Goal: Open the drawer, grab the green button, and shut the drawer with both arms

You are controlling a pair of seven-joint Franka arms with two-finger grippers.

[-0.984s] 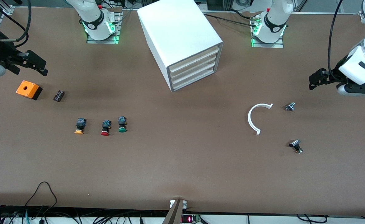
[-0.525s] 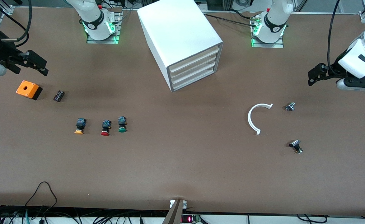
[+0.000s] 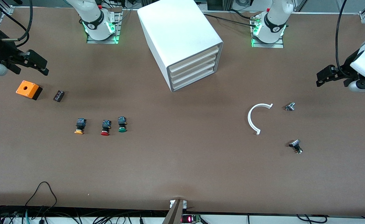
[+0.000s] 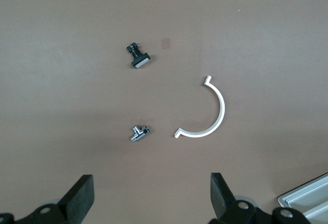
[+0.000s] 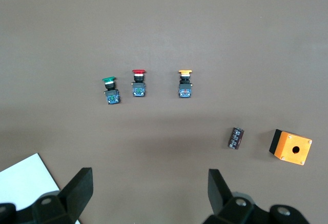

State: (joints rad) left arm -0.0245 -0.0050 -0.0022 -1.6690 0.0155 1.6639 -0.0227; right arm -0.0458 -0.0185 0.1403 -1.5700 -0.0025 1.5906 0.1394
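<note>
The white cabinet (image 3: 182,34) stands at the middle of the table near the arms' bases, and every drawer (image 3: 192,69) in it is pushed in. The green-capped button (image 3: 122,124) (image 5: 110,90) lies on the table toward the right arm's end, at one end of a row of three. My right gripper (image 3: 43,69) (image 5: 149,183) hangs open and empty over the table beside the orange box. Over the left arm's end of the table my left gripper (image 3: 321,79) (image 4: 152,188) is also open, holding nothing.
A red button (image 3: 105,127) and a yellow button (image 3: 79,126) lie beside the green one. An orange box (image 3: 28,89) and a small dark cylinder (image 3: 58,95) sit under the right gripper's area. A white curved piece (image 3: 267,106), a metal part (image 3: 290,106) and a black part (image 3: 295,146) lie toward the left arm's end.
The left arm has drawn back toward its end of the table, carrying its open gripper with it. The right arm has hardly moved.
</note>
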